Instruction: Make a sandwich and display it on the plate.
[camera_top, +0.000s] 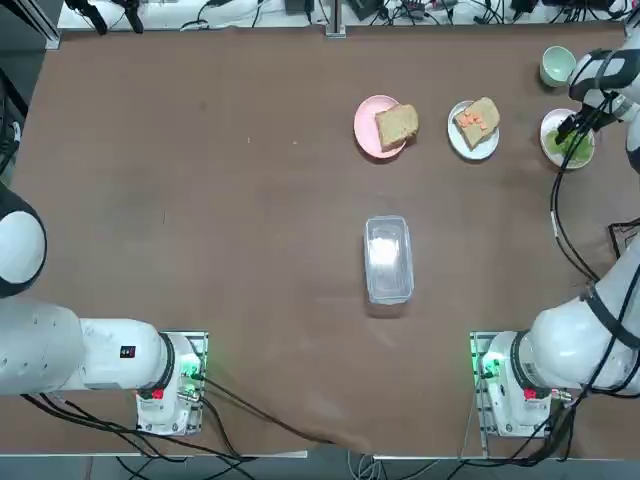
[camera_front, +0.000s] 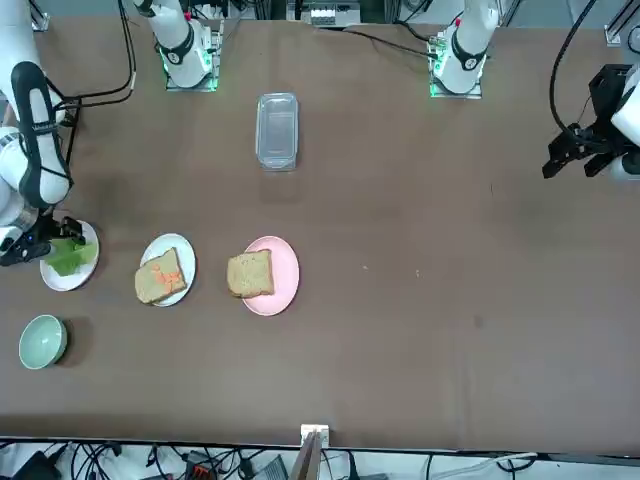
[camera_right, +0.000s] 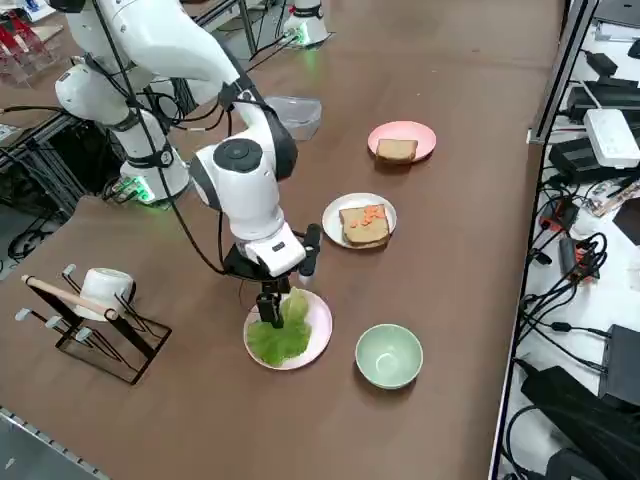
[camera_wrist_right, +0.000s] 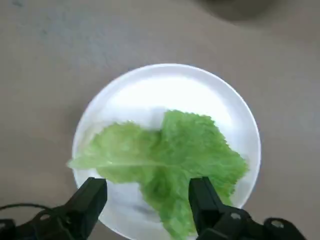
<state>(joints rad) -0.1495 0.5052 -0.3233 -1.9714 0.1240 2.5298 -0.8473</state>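
My right gripper (camera_right: 270, 312) hangs open just above a green lettuce leaf (camera_wrist_right: 175, 150) that lies on a white plate (camera_wrist_right: 165, 85) at the table's far right; the leaf sits between the spread fingers (camera_wrist_right: 92, 197) in the right wrist view. Beside it, another white plate (camera_top: 455, 140) holds one bread slice (camera_top: 477, 121) topped with orange pieces. Another bare bread slice (camera_top: 397, 125) rests on a pink plate (camera_top: 362, 125). No stacked sandwich is in view.
A pale-green bowl (camera_top: 557, 66) stands beyond the lettuce plate near the far right corner. A clear lidded container (camera_top: 388, 259) lies mid-table. A wire rack with a mug (camera_right: 95, 305) sits at the right edge.
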